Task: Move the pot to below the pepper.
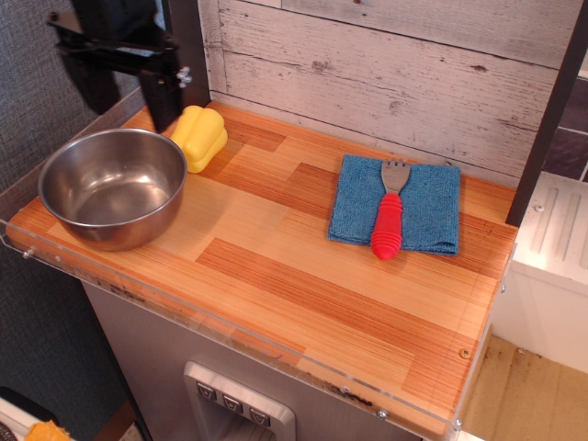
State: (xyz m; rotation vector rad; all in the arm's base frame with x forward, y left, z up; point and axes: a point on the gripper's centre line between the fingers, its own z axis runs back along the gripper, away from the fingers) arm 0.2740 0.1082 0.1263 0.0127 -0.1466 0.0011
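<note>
Toy kitchen mock-up, wooden desk (303,266) with clear acrylic edging, whitewashed plank backsplash (386,73), steel pot (113,186), fork (390,213) on blue cloth (432,207)

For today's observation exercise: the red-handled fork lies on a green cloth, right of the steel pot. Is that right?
Not quite: the cloth is blue, not green, as observation.image shows. The red-handled fork does lie on it, right of the steel pot.

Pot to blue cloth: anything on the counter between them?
Nothing. In the observation.image view, bare wood runs from the pot to the blue cloth. The pepper sits behind that line, beside the pot's rim.
</note>
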